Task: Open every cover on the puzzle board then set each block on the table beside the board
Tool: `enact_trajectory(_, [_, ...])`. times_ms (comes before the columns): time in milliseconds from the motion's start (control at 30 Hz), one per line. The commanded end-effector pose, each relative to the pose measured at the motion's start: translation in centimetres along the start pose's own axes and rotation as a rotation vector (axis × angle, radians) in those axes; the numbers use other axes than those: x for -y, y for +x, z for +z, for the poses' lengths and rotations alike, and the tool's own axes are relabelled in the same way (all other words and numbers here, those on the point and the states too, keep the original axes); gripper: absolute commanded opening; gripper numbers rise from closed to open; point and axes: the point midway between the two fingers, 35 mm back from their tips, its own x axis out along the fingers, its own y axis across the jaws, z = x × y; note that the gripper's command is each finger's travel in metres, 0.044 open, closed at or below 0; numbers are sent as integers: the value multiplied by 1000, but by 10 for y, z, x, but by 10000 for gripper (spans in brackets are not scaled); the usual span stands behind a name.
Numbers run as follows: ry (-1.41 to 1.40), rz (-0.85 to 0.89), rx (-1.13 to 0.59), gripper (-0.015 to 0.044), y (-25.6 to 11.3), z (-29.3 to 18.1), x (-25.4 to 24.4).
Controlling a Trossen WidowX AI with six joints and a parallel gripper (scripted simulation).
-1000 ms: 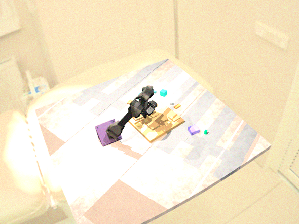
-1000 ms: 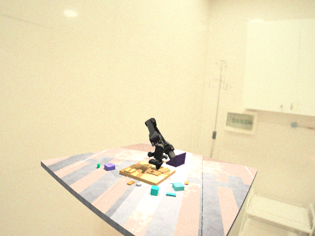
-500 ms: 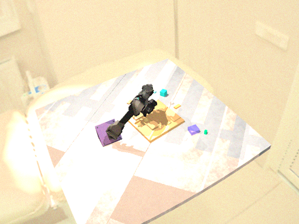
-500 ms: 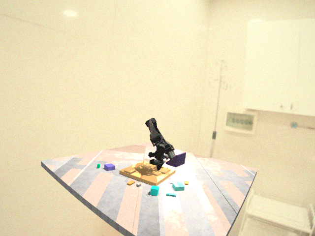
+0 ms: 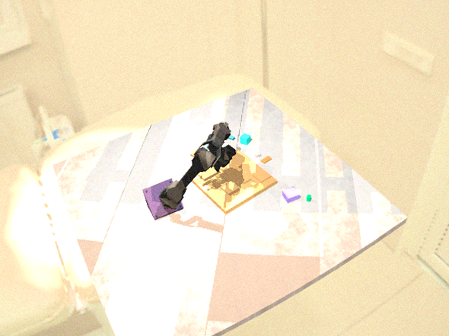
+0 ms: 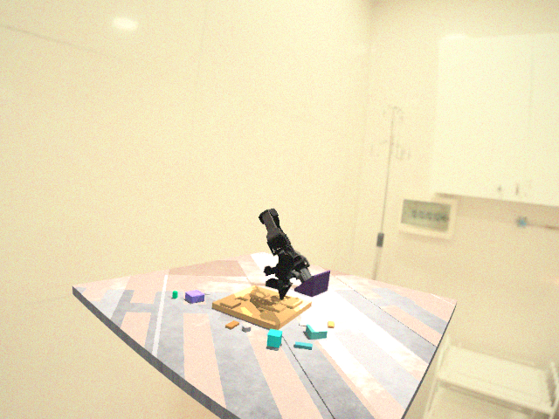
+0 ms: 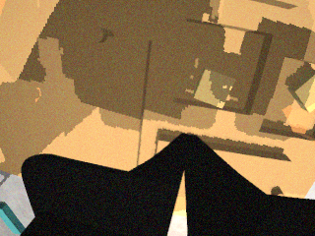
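Observation:
The tan puzzle board (image 5: 230, 206) (image 6: 244, 317) (image 7: 115, 143) lies flat, with raised wooden covers and grooves in its own colour. One flat panel (image 6: 231, 304) shows near its left corner in the exterior view. In the wrist view a pale yellow-green squarish piece (image 7: 204, 88) shows in a dark-edged recess, and another pale piece (image 7: 308, 94) shows at the right edge. Shadow makes it hard to tell which covers stand open. My gripper (image 6: 282, 296) (image 7: 187, 141) is shut with nothing between its tips. It points down low over the board; contact cannot be told.
Beside the board lie a cyan cube (image 5: 245, 139) (image 6: 274, 338), a teal block (image 6: 316, 333), a flat teal piece (image 6: 302, 346), orange pieces (image 5: 265, 159) (image 6: 231, 325), a small grey piece (image 6: 245, 328), a purple block (image 5: 291, 194) (image 6: 194, 296) and a green piece (image 5: 309, 197) (image 6: 175, 294).

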Motion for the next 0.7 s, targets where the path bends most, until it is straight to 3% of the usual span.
enact_trajectory(0, [6, 8, -6, 0, -9, -1, -2])
enact_trajectory(667, [0, 1, -1, 0, -26, -2, -2])
